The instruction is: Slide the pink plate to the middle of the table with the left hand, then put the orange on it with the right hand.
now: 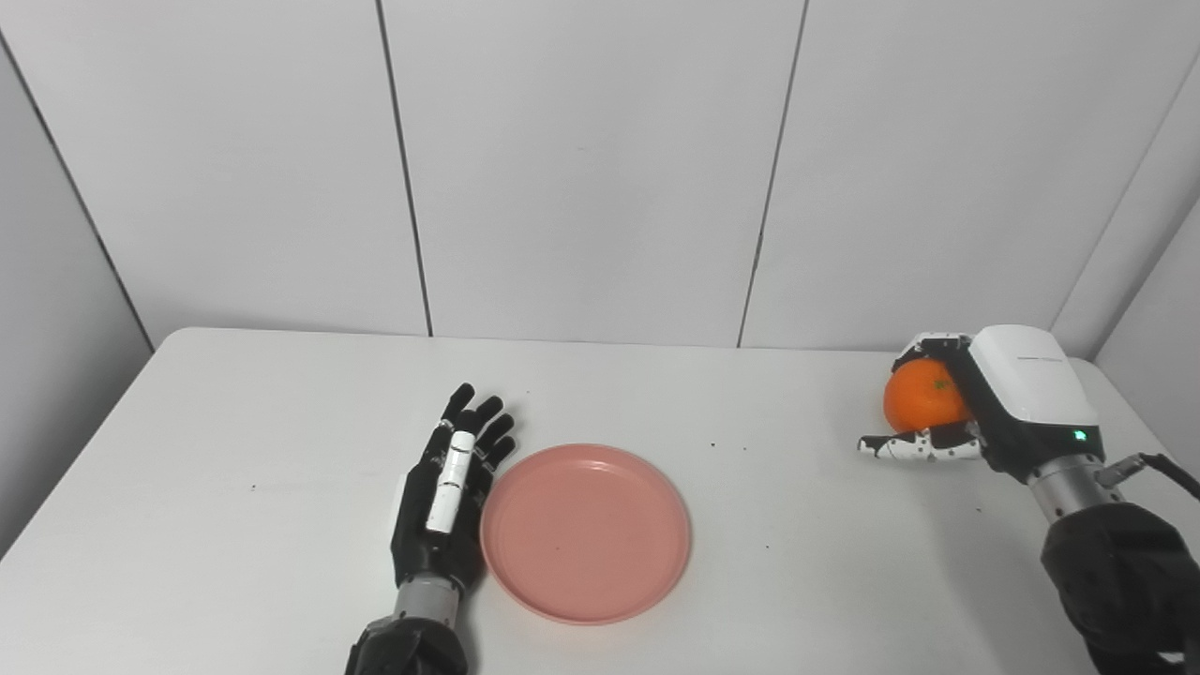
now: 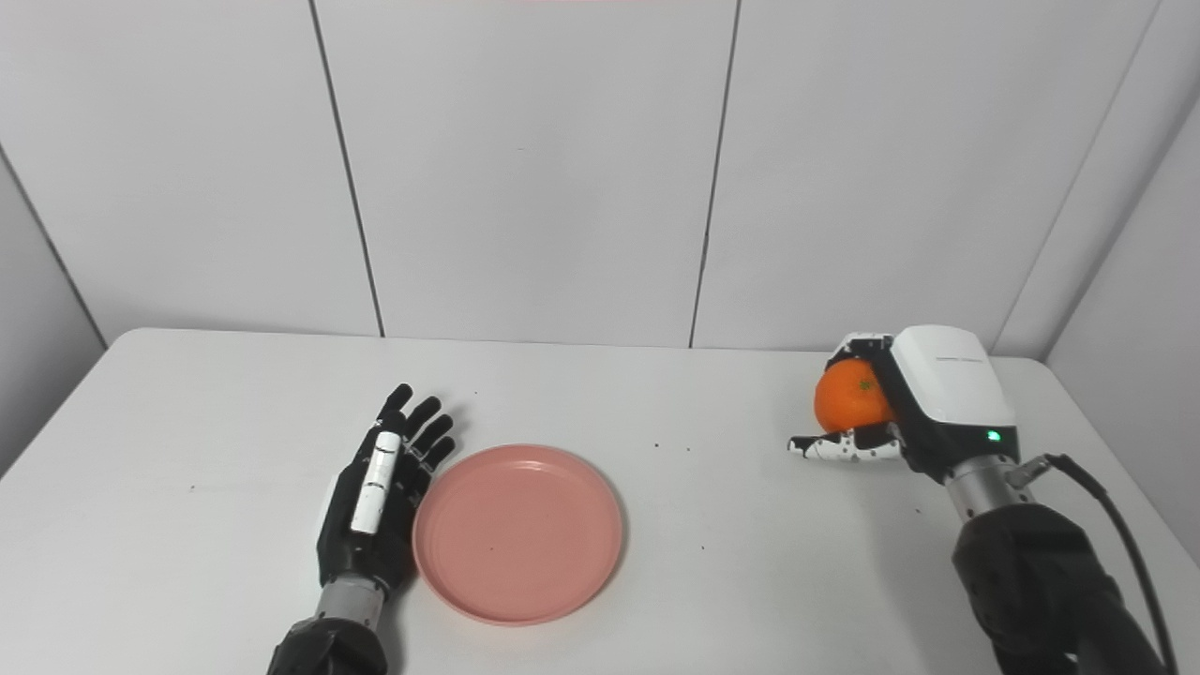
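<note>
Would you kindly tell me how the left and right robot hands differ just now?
The left robot hand is black, open, fingers straight, beside the pink plate. The right robot hand has a white back and is shut on the orange, far from the plate. Both are over the table.

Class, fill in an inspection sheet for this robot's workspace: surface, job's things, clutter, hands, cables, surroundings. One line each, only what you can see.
Surface: white table, a few small dark specks.
Job's things: pink plate near the middle, empty; orange far right, in the right hand.
Clutter: nothing seen.
Hands: left hand flat, fingers apart, beside the plate's left rim; contact cannot be told. Right hand shut on the orange.
Cables: black cable at the right wrist.
Surroundings: white panelled walls.
</note>
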`<state>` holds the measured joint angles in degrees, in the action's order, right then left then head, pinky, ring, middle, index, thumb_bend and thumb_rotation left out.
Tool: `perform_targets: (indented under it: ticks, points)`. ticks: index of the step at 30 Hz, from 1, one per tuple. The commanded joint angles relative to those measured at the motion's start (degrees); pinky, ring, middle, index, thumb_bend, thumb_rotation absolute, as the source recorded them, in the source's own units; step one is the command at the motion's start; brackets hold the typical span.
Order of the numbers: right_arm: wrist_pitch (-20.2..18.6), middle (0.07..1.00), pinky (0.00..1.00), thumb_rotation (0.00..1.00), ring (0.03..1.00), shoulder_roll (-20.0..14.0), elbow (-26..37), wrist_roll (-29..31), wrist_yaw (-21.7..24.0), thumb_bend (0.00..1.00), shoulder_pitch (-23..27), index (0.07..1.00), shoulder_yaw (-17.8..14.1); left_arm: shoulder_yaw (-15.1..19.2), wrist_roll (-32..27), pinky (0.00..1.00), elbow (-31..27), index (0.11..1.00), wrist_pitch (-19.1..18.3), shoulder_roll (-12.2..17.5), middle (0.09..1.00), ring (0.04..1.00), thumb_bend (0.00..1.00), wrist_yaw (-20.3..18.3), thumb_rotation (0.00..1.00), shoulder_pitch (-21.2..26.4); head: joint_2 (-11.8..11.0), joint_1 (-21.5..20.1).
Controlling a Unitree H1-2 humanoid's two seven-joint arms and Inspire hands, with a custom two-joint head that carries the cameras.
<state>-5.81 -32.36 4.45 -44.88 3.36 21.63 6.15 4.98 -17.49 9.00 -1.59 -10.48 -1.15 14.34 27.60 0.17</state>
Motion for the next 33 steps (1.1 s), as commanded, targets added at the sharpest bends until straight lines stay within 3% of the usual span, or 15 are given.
perform_targets:
  ticks: [1, 9, 19, 22, 26, 33]
  points:
    - [3.4, 0.306, 0.18, 0.27, 0.229, -0.1, 2.1, 0.9, -2.0, 0.66, 2.4, 0.358, -0.5, -0.6, 1.7, 0.85, 1.4, 0.854, -0.1, -1.0, 0.818, 0.816, 0.76, 1.4, 0.57, -0.8, -0.3, 0.6]
    - [6.6, 0.314, 0.17, 0.27, 0.226, 2.5, 3.4, 2.0, -1.1, 0.66, 2.8, 0.379, 1.4, -0.5, 2.1, 0.84, 2.0, 0.849, 0.1, -1.7, 0.806, 0.817, 0.79, 2.2, 0.57, -0.7, -0.1, 1.0]
    - [5.4, 0.340, 0.20, 0.29, 0.260, 7.7, 5.4, -0.5, 3.5, 0.65, 7.0, 0.381, 6.5, 0.0, 1.4, 0.84, 1.7, 0.851, -0.2, -0.9, 0.805, 0.823, 0.78, 1.8, 0.57, -0.6, 0.1, -0.9]
    - [6.1, 0.343, 0.20, 0.26, 0.264, 9.8, 4.4, -0.7, 5.3, 0.65, 8.9, 0.388, 8.9, 0.2, 1.2, 0.85, 1.3, 0.846, -0.6, -0.5, 0.806, 0.822, 0.78, 1.8, 0.57, -0.6, 0.2, -1.5]
    - [5.7, 0.366, 0.22, 0.31, 0.291, 12.1, 3.3, -2.1, 7.3, 0.65, 10.5, 0.432, 12.0, 0.2, 1.1, 0.86, 0.8, 0.843, -1.2, -0.1, 0.813, 0.824, 0.78, 1.7, 0.57, -0.6, 0.3, -1.8]
    - [6.8, 0.332, 0.20, 0.32, 0.257, 16.2, -0.2, -1.6, 8.6, 0.65, 12.8, 0.384, 15.2, 0.3, 1.0, 0.85, 0.3, 0.835, -1.9, -0.4, 0.815, 0.825, 0.78, 1.9, 0.55, -0.7, 0.7, -2.3]
